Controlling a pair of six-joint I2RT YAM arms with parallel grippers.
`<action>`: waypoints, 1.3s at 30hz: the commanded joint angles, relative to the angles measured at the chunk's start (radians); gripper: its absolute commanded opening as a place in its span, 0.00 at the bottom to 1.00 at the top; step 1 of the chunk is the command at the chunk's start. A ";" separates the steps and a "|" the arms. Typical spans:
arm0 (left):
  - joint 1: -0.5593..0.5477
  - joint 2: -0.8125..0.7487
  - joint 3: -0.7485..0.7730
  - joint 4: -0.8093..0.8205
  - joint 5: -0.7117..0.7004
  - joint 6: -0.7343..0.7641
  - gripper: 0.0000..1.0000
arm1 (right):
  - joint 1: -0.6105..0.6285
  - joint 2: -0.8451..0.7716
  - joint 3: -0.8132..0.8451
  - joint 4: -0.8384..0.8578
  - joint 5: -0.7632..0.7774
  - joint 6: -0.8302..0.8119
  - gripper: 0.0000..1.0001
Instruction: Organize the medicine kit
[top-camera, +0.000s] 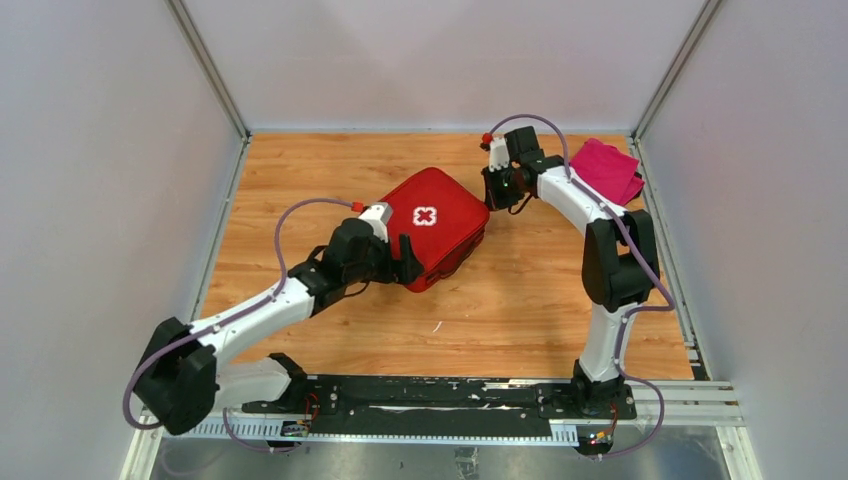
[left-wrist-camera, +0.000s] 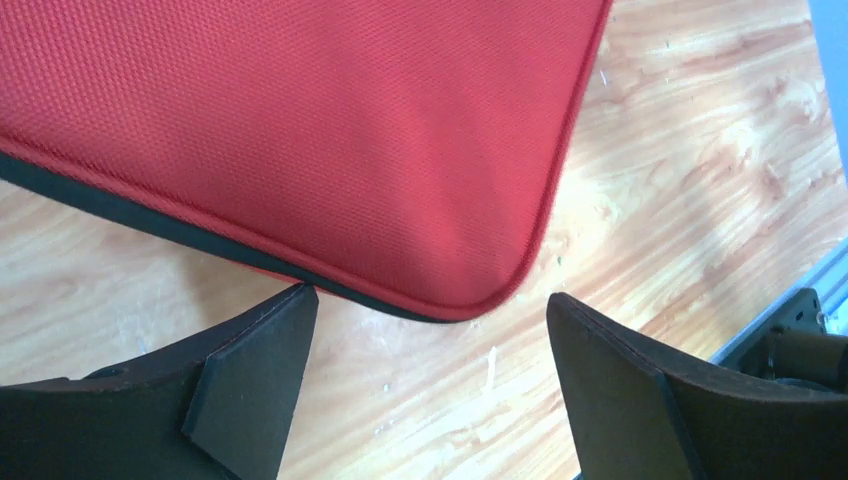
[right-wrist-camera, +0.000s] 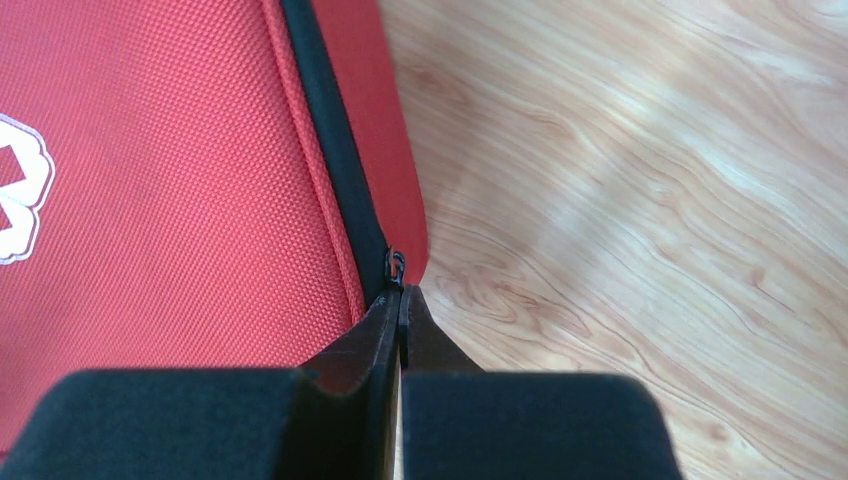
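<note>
The red rounded-square soft fabric medicine kit (top-camera: 455, 228) lies flat near the middle of the light wooden table (top-camera: 520, 300), lid up, with the white cross (top-camera: 425, 215) on top. One corner points toward the arm bases.

Left gripper (left-wrist-camera: 430, 300): jaws spread wide. It hovers at the kit's near-left corner. In the left wrist view the rounded corner of the kit lies between the two black fingers (left-wrist-camera: 250, 370). One fingertip is at the black zip band (right-wrist-camera: 335, 150) along the kit's edge; whether it touches cannot be told. Nothing is held.

Right gripper (right-wrist-camera: 400, 295): jaws pressed together. It is at the kit's far-right edge. In the right wrist view the fingertips meet on the small black zip pull (right-wrist-camera: 397, 263), which sits on the zip band at the side of the kit.

A magenta folded cloth (top-camera: 607, 170) lies in the far right corner of the table, well apart from the kit
</note>
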 joint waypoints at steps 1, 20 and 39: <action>-0.028 -0.127 0.039 -0.235 -0.166 0.024 0.91 | 0.024 0.033 0.043 -0.091 -0.116 -0.092 0.00; -0.283 0.154 0.369 -0.261 -0.214 0.718 0.91 | 0.020 0.029 0.018 -0.107 -0.154 -0.085 0.00; -0.350 0.432 0.400 -0.218 -0.595 0.748 0.66 | 0.009 -0.038 -0.106 -0.070 -0.094 -0.027 0.00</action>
